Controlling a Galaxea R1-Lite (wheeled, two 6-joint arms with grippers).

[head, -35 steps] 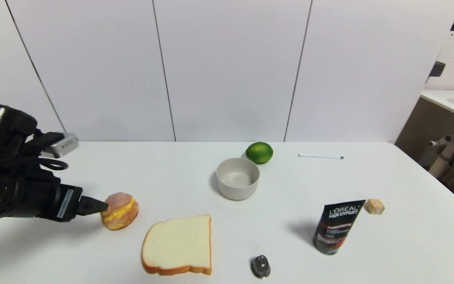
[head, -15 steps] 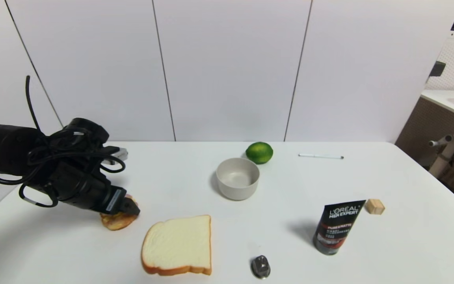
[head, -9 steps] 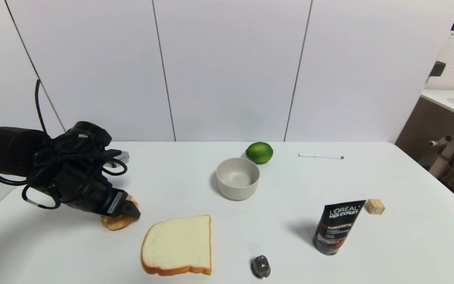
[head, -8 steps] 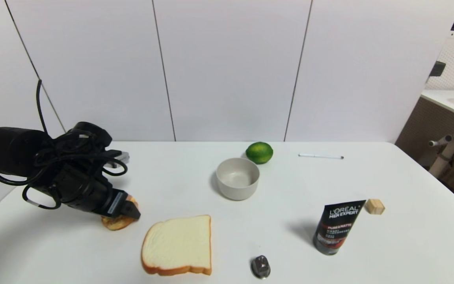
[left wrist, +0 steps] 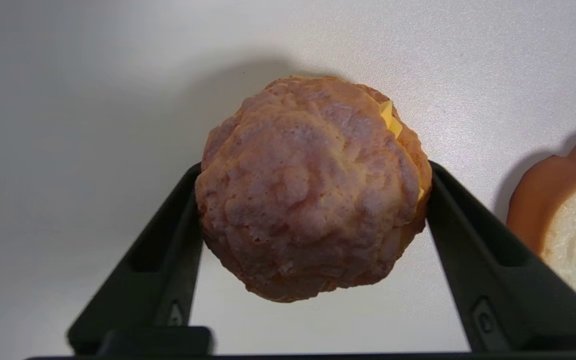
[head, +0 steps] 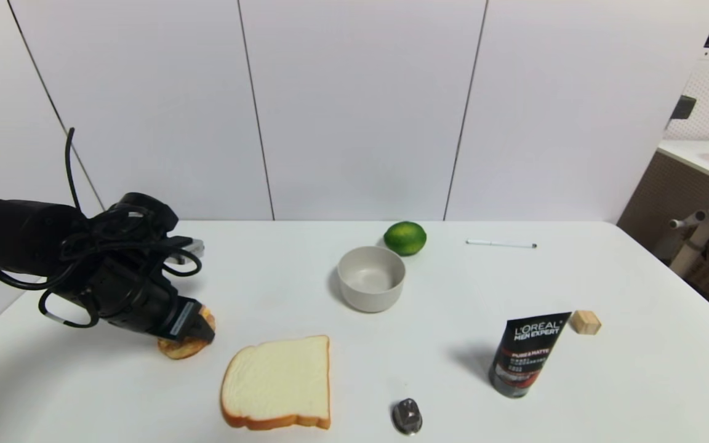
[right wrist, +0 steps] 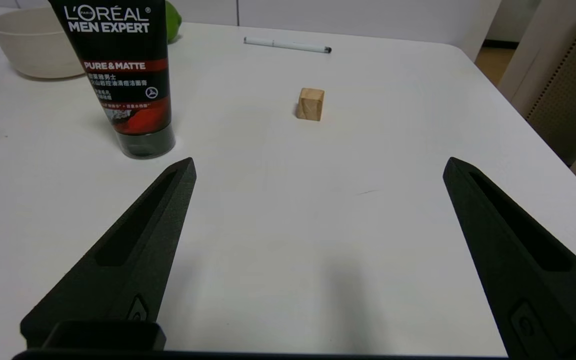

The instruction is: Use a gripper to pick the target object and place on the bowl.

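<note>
Bun sits near the table's left edge, clamped between the left gripper's fingers. Grey bowl stands toward the far edge, empty. Right gripper hangs over the right side, jaws wide.

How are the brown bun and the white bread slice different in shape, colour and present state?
The bun is round and domed with a brown crackled crust and yellow filling; the bread slice is flat and white with a tan crust edge. The left gripper has a finger against each side of the bun; the bread slice lies free. Both sit near each other on the white table.
</note>
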